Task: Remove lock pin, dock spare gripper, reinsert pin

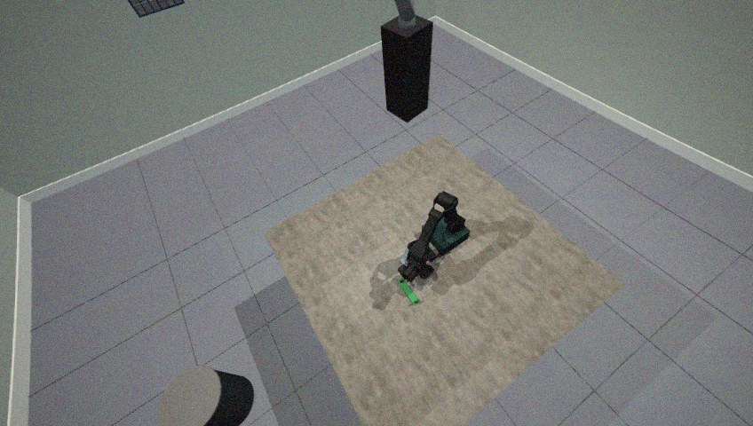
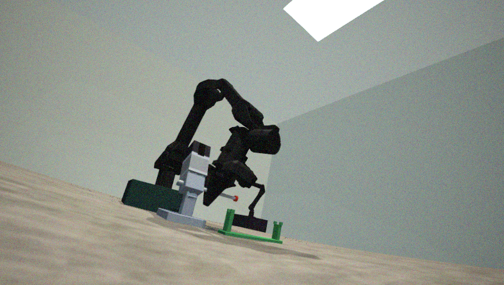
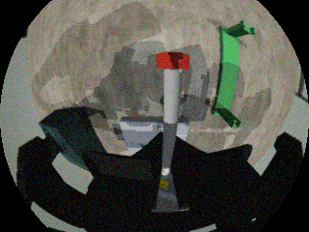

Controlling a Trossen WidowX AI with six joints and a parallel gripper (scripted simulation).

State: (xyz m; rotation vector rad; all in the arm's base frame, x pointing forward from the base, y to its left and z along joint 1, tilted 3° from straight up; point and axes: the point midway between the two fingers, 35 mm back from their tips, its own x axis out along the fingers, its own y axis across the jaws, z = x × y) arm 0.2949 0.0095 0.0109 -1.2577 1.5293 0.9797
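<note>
The pale blue mount [image 2: 180,217] [image 1: 404,256] [image 3: 156,132] stands upright. In the exterior view, the spare gripper [image 2: 196,162] sits on top of its socket, pale body upright and dark fingers up. The lock pin [image 2: 227,195] [image 3: 172,97] lies crosswise through the socket block, its tip showing at the far-left side and its red head [image 2: 235,198] [image 3: 173,61] well out to the right. My gripper [image 2: 213,192] [image 3: 164,135] is shut on the pin's shaft between socket and head. Whether the pin passes through the spigot is hidden inside the socket.
A green two-post cradle [image 1: 408,291] [image 2: 247,236] [image 3: 229,72] stands empty beside the mount, near the pin's head. The arm's dark green base [image 1: 448,237] [image 2: 150,196] is behind the mount. Both rest on the beige mat [image 1: 475,327].
</note>
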